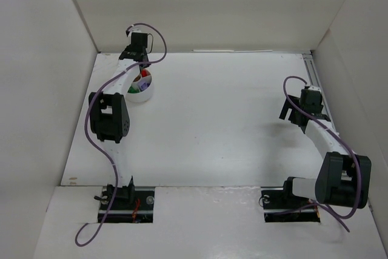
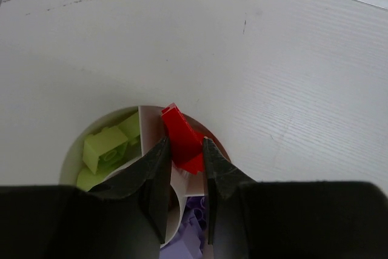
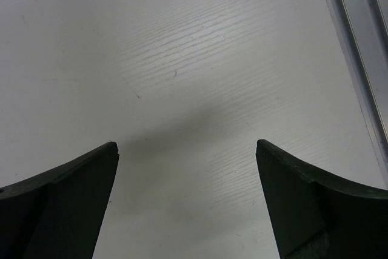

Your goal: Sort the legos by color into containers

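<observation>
Across the white table (image 1: pixel 230 119), the left arm (image 1: pixel 115 119) extends to the far-left area, and the right arm (image 1: pixel 327 144) is folded near the right edge beside a metal rail (image 3: pixel 357 59).

The round white dish (image 1: pixel 147 94) sits at the far left, directly under the left gripper (image 2: pixel 185 147) and well apart from the right gripper (image 3: pixel 188 147).

- Right gripper: fingers spread wide over bare table, holding nothing.
- Left gripper: fingers clamped on a red lego (image 2: pixel 180 131), which is tilted and held above a divider wall of the dish.

Dish contents as seen by the left wrist camera:
- Lime-yellow legos (image 2: pixel 104 150) lie in the compartment left of that divider.
- Pale purple legos (image 2: pixel 194 241) lie in the nearer compartment, partly hidden.

The top camera shows a green lego (image 1: pixel 133 89) in the dish's near-left compartment.
</observation>
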You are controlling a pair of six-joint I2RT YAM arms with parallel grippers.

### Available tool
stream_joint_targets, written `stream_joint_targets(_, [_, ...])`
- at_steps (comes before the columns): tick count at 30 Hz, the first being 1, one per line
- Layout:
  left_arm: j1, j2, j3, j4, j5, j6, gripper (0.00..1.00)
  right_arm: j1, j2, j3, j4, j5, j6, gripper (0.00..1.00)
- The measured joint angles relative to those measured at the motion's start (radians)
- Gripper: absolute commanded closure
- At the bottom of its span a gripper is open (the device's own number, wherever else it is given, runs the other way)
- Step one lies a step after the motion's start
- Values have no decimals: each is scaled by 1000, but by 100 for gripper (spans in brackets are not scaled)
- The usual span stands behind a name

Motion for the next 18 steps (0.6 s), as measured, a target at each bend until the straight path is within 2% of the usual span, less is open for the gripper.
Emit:
stream_joint_targets(7, [7,55,38,-18,7,23,96,0,0,0,0,0,-4,0])
stream_joint_targets(10, [12,63,43,-23,7,27,87,0,0,0,1,0,-5,0])
stream_joint_targets(17, [12,64,43,-25,7,28,80,0,0,0,1,0,-5,0])
stream_joint_targets(18, [12,64,43,-26,8,28,74,0,0,0,1,0,-5,0])
